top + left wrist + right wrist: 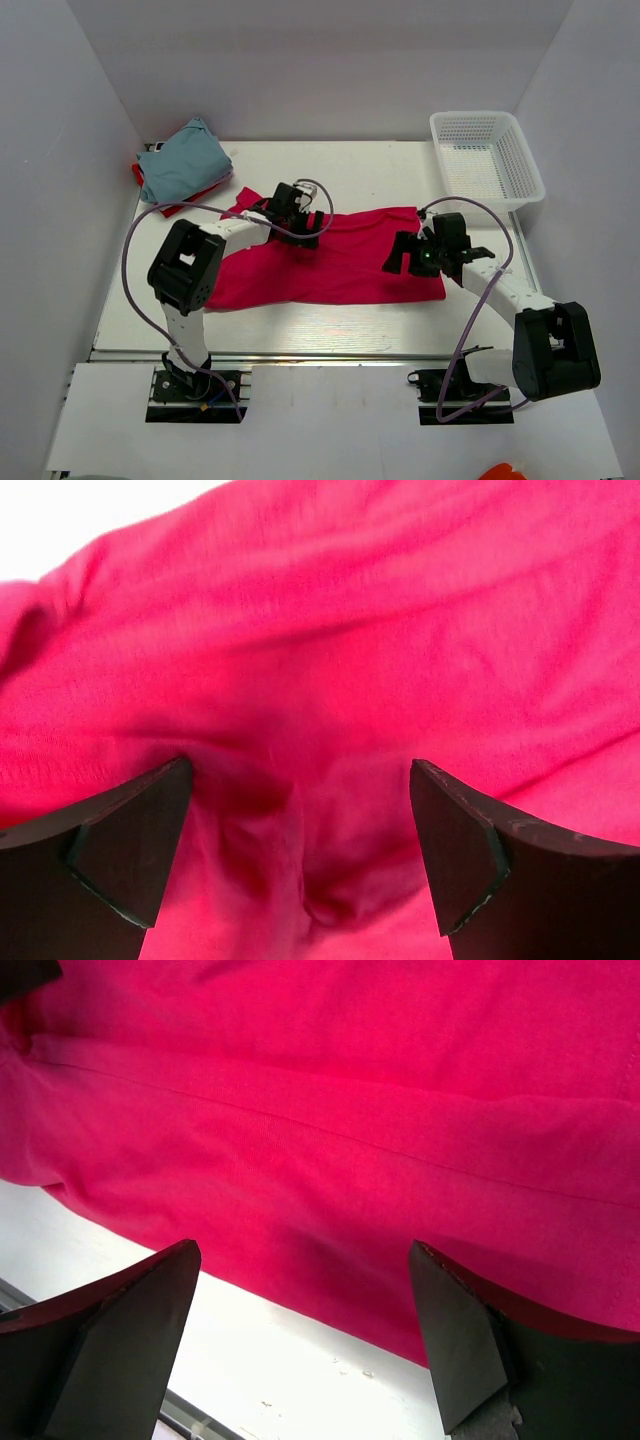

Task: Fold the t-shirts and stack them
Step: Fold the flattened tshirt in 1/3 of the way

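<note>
The magenta-pink t-shirt (330, 265) lies spread across the middle of the table. My left gripper (300, 228) is open over its upper middle; in the left wrist view a wrinkled fold of the shirt (320, 860) sits between the jaws. My right gripper (405, 252) is open over the shirt's right edge; in the right wrist view the shirt's hem (330, 1260) runs between the jaws, above bare table. The light blue-grey t-shirt (183, 160) lies folded at the back left on top of the red t-shirt (140, 177), of which only an edge shows.
A white mesh basket (487, 158) stands at the back right corner. White walls enclose the table on three sides. The table's near edge has a metal rail (320, 352). Purple cables loop from both arms.
</note>
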### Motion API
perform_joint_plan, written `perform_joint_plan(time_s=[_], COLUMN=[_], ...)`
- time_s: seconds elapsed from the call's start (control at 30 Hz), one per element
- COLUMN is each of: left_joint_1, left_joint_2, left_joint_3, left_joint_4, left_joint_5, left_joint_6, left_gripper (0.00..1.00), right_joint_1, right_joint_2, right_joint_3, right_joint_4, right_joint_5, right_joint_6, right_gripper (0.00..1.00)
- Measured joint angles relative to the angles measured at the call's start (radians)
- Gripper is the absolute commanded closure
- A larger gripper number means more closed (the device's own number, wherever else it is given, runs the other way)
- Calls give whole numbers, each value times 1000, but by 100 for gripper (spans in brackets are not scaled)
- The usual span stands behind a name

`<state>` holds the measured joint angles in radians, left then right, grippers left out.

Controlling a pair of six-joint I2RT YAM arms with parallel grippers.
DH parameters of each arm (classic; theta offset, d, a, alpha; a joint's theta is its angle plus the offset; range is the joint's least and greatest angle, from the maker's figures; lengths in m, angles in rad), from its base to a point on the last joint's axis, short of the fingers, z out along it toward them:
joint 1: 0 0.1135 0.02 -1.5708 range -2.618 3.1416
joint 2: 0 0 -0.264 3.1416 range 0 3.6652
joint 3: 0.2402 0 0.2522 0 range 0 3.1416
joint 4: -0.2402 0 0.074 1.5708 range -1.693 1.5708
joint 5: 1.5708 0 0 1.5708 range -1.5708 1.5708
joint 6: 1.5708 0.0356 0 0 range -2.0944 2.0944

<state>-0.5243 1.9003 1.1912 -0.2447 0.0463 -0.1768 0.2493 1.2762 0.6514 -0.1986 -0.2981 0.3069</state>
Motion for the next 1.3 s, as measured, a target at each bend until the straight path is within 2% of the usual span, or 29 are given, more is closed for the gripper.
perform_joint_plan(time_s=[0.27,0.5,0.73,0.93,1.2,1.3], left_joint_1=[13,36,190,320,402,411], left_joint_2=[41,19,-11,31,221,238], left_joint_3=[72,191,194,219,369,375], left_joint_4=[-5,-100,-168,-176,-143,-139], left_joint_5=[32,-105,-189,-193,-122,-80], left_joint_6=[47,-2,-31,-34,5,24], left_gripper=[0,0,0,0,10,20], right_joint_1=[0,0,0,0,0,0], right_joint_2=[-2,2,46,48,51,53], right_joint_3=[26,145,197,204,257,257], right_joint_4=[-26,17,29,-2,-42,-49], right_joint_5=[62,114,113,139,186,200], right_joint_6=[0,24,16,-3,-16,-19], right_gripper=[10,10,10,10,10,10])
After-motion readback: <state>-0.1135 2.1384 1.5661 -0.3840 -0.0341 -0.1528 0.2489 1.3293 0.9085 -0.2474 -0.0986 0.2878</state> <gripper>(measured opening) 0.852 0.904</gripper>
